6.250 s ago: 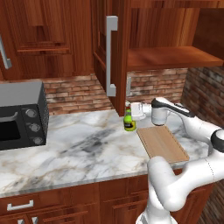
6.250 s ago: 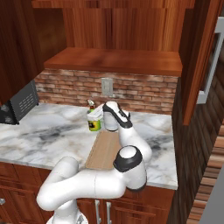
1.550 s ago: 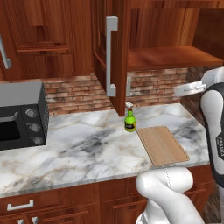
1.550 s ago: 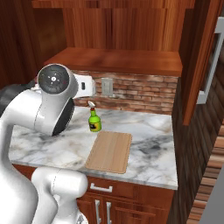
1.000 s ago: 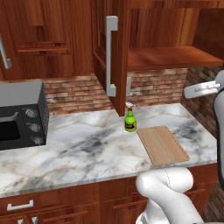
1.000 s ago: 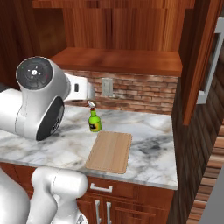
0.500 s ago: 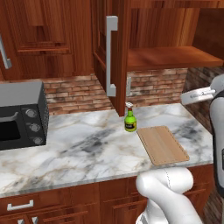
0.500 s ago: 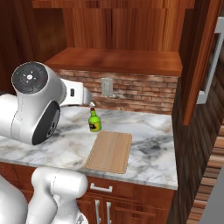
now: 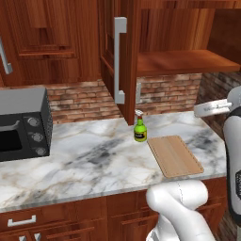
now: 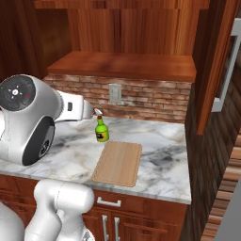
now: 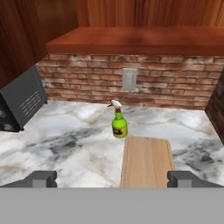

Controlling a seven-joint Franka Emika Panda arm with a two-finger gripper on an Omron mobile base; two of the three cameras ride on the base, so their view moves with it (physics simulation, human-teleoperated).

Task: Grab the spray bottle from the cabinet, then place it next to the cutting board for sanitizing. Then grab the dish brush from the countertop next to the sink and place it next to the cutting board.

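While the end effector [image 11: 111, 178] hangs wide open and empty, well back from the marble surface [image 9: 94, 160], the spray bottle [image 9: 140, 129] stands upright just beside the far corner of the cutting board [image 9: 175, 156], below the cabinet [image 9: 183, 61] with its bare shelf.

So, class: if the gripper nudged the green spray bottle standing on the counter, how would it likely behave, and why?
The spray bottle stands upright, tall for its small base with a narrow neck, so a push near the top would probably tip it. Its body looks round, so once down it may roll across the smooth marble counter. It looks rigid, so the open gripper could probably squeeze it without crushing it.
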